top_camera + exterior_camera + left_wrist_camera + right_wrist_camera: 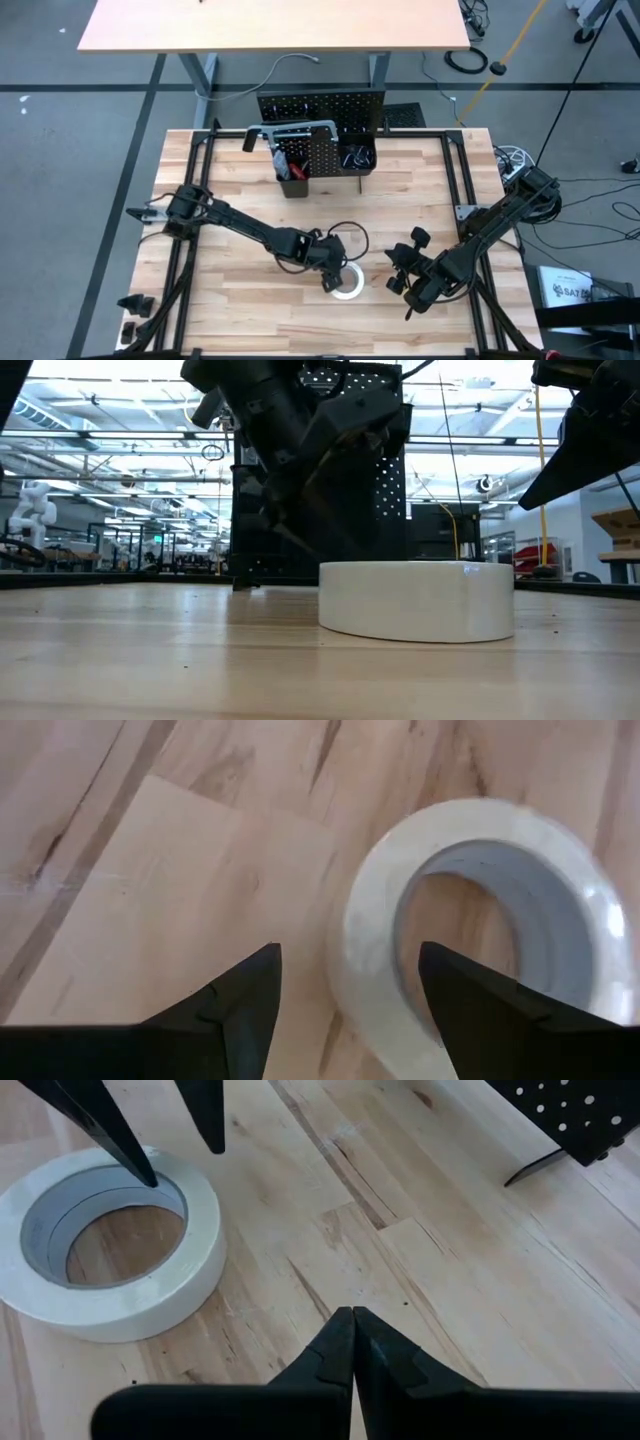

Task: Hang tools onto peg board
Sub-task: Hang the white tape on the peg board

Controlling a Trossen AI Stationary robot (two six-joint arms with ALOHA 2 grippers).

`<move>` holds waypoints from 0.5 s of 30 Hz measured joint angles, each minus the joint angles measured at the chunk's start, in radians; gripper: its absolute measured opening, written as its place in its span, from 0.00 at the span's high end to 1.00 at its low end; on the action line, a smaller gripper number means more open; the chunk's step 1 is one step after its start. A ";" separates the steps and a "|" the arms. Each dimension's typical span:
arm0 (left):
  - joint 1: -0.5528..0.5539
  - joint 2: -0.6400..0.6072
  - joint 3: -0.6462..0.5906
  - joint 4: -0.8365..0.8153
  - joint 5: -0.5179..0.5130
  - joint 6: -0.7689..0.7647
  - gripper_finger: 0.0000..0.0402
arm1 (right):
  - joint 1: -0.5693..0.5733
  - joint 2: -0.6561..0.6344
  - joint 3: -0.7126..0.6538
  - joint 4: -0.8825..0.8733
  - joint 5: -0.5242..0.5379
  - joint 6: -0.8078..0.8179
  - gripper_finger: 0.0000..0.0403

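The white tape (347, 281) lies flat on the table (240, 310), near the front. The left gripper (333, 270) hangs right over it with its fingers (250, 1010) spread apart, holding nothing. The left wrist view shows one finger over the tape's hole and one outside its wall. The low view does not show that. The right gripper (352, 1342) waits just right of the tape, its fingers pressed together and empty. Far back stands the peg board (322, 108). Only the high view shows the grey hacksaw (290, 130) hanging on it and its two bins (330, 160).
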 joint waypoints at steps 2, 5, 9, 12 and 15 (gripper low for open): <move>0.001 -0.001 0.000 0.012 0.007 0.000 0.40 | 0.000 0.000 0.000 0.000 0.000 0.000 1.00; 0.003 0.002 0.000 0.018 0.029 0.000 0.40 | 0.000 0.000 0.000 0.000 0.000 0.000 1.00; 0.002 0.046 0.001 0.048 0.067 0.000 0.40 | 0.000 0.000 0.000 0.000 0.000 0.000 1.00; 0.003 0.069 0.001 0.062 0.080 0.005 0.40 | 0.000 0.000 0.000 -0.001 0.000 0.000 1.00; 0.004 0.071 0.001 0.063 0.081 0.005 0.40 | 0.000 0.000 0.000 -0.001 0.000 0.000 1.00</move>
